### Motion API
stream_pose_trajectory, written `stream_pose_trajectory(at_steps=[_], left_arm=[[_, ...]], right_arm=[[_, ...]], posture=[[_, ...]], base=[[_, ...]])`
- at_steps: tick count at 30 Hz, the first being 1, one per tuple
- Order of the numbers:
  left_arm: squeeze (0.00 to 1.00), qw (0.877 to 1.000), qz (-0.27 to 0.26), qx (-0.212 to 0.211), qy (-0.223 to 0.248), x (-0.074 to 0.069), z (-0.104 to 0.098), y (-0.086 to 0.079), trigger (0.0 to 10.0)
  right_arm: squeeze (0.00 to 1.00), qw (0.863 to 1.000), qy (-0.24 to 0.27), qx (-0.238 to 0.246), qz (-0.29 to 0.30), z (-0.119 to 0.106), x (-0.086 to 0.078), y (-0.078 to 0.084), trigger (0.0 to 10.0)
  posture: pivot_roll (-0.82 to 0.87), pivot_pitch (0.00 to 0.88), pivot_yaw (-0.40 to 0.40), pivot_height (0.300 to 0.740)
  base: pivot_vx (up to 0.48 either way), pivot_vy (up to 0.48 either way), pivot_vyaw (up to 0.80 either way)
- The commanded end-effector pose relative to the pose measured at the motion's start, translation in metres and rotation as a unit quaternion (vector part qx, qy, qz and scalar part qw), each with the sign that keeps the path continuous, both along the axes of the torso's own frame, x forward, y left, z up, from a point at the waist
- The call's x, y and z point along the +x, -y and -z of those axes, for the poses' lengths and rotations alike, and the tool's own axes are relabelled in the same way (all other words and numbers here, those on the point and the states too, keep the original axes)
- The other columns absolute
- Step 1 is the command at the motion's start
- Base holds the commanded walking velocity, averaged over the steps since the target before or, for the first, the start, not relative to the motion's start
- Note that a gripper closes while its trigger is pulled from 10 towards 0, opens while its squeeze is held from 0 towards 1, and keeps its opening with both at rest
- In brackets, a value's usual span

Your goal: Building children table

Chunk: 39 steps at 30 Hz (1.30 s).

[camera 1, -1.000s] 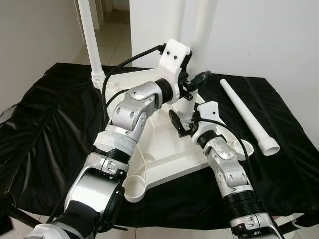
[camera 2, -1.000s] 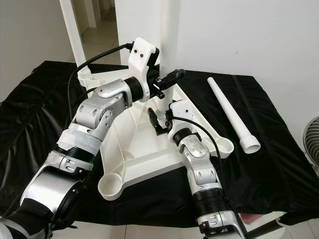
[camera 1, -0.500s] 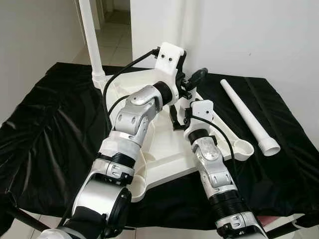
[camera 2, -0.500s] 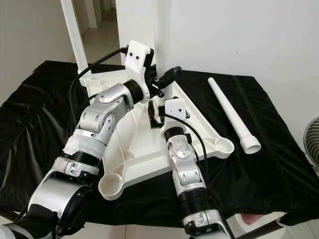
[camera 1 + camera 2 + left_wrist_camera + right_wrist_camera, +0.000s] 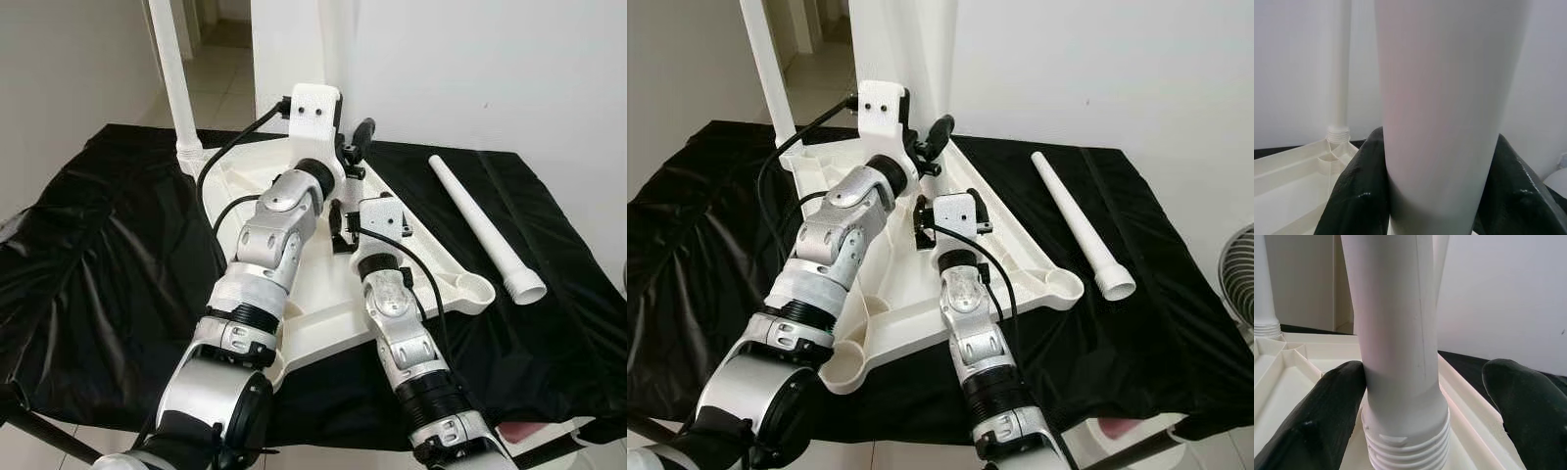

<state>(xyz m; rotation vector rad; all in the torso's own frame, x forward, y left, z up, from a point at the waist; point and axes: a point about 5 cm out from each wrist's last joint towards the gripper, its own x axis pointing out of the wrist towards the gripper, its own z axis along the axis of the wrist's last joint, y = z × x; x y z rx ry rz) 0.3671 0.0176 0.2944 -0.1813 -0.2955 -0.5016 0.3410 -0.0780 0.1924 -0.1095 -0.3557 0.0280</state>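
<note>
A white wall (image 5: 509, 69) backs a low surface draped in a black cloth (image 5: 88, 245); a tiled floor (image 5: 211, 73) shows through a doorway at the far left. On the cloth lies the white plastic tabletop (image 5: 892, 284) of the children's table, turned underside up, its ribs and round corner sockets showing. One socket (image 5: 1065, 286) sits at the right corner, and another (image 5: 844, 372) at the near corner.

A white leg (image 5: 168, 69) stands upright in the far left corner socket. A second leg (image 5: 1396, 333) stands upright at the far corner, its threaded end (image 5: 1406, 443) down against the tabletop. A third leg (image 5: 1080, 223) lies loose on the cloth to the right of the tabletop, well apart from both arms, its wider end toward the near side.

The left tool (image 5: 1442, 196) is closed around a fourth leg, held upright over the tabletop, a black finger (image 5: 1359, 191) pressing on each side. From the head, the left arm (image 5: 269, 245) reaches far across the tabletop.

The right tool (image 5: 1420, 416) sits lower, at the threaded end of the same leg. Its fingers are spread: one finger (image 5: 1327, 416) touches the leg just above the threads, the other (image 5: 1525, 406) stands clear of it. The right arm (image 5: 965, 323) lies over the tabletop just right of the left arm.
</note>
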Motion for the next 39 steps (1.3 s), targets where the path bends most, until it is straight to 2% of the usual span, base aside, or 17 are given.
stream_pose_trajectory(at_steps=[1,4,8,19,25,26,28,29,30,31,39], left_arm=[[0.0,1.0,-0.03,0.0,-0.004,0.002,0.002,-0.003,10.0],[0.0,1.0,-0.029,-0.001,-0.003,0.002,0.002,-0.003,10.0],[0.0,1.0,-0.024,-0.008,-0.002,-0.002,-0.003,0.008,10.0],[0.0,1.0,0.016,-0.004,0.006,-0.015,-0.005,0.027,10.0],[0.0,1.0,0.021,-0.003,0.005,-0.017,-0.006,0.029,10.0],[0.0,1.0,0.021,-0.004,0.006,-0.017,-0.006,0.03,10.0],[0.0,1.0,0.021,-0.004,0.007,-0.017,-0.006,0.03,10.0],[0.0,1.0,0.021,-0.004,0.007,-0.018,-0.007,0.03,10.0],[0.0,1.0,0.021,-0.004,0.007,-0.018,-0.007,0.03,10.0],[0.0,1.0,0.021,-0.004,0.007,-0.018,-0.007,0.03,10.0],[0.0,1.0,0.026,-0.002,0.007,-0.02,-0.006,0.032,10.0]], right_arm=[[0.0,0.999,0.021,0.011,0.028,-0.007,0.002,0.01,10.0],[0.0,0.999,0.02,0.014,0.029,-0.008,0.003,0.009,10.0],[0.0,0.999,0.016,0.023,0.032,-0.009,0.006,0.01,10.0],[0.0,1.0,0.017,0.005,0.007,-0.016,0.02,0.009,10.0],[0.0,1.0,0.016,-0.001,0.005,-0.016,0.022,0.007,9.9],[0.0,1.0,0.017,0.0,0.003,-0.016,0.023,0.006,5.3],[0.0,1.0,0.02,0.003,-0.001,-0.017,0.024,0.005,5.3],[0.0,1.0,0.021,0.003,0.0,-0.018,0.024,0.005,2.5],[0.0,1.0,0.022,0.003,0.002,-0.018,0.025,0.005,0.5],[0.0,1.0,0.023,0.003,0.004,-0.019,0.026,0.004,0.0],[0.0,1.0,0.024,0.011,0.006,-0.021,0.028,0.003,0.0]], posture=[[-0.01,0.0,-0.026,0.74],[-0.01,0.0,-0.026,0.74],[-0.01,0.0,-0.023,0.74],[-0.01,0.0,-0.013,0.74],[0.0,0.0,-0.019,0.74],[0.0,0.0,-0.022,0.74],[0.0,0.0,-0.022,0.74],[0.01,0.0,-0.024,0.74],[0.01,0.0,-0.024,0.74],[0.01,0.0,-0.025,0.74],[0.01,0.0,-0.026,0.74]], base=[[0.0,0.0,0.0],[0.0,0.0,0.0],[0.0,0.0,0.0],[0.0,0.0,0.0],[0.0,0.0,0.0],[0.0,0.0,0.0],[0.0,0.0,0.0],[0.0,0.0,0.0],[0.0,0.0,0.0],[0.0,0.0,0.0],[0.0,0.0,0.0]])
